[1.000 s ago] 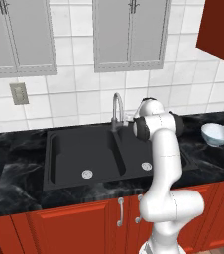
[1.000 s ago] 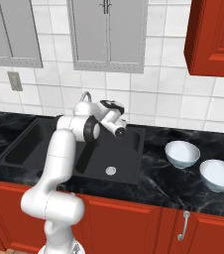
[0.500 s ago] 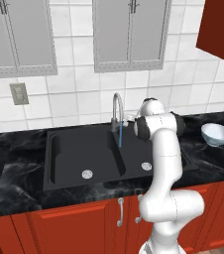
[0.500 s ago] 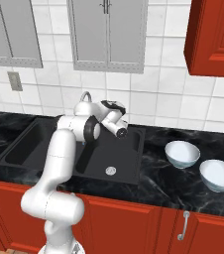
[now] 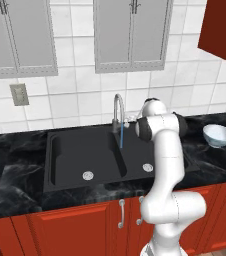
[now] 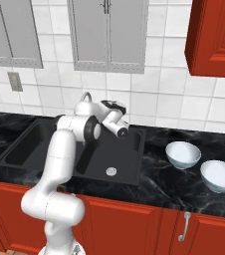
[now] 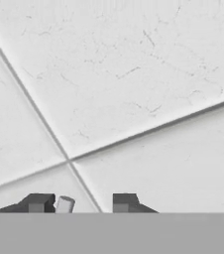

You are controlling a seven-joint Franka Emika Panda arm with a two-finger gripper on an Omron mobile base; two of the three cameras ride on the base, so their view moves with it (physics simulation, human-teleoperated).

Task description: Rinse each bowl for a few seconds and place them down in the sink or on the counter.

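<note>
Against a wall of glossy white tiles (image 5: 80, 102), grey-doored cupboards (image 5: 130, 32) hang above a polished black countertop (image 5: 15, 155) veined with grey marble, set on red cabinets (image 6: 134, 224). Sunk into the countertop is the matte black rectangular sink (image 5: 80, 155), its two basins each holding a round silver drain; the arm's white links hide part of the right basin in both base views. A thin blue stream of water (image 5: 121, 137) falls from the curved silver faucet (image 5: 117, 107) onto the divider between the basins. Two round, deep, glossy white bowls tinged pale blue stand well right of the sink, the near bowl (image 6: 221, 175) just beside the far bowl (image 6: 183, 154). The jaws (image 7: 79, 202) sit close to the faucet's base and face the tiled wall, standing apart; a small pale grey stub beside the left tip is too small to identify.
</note>
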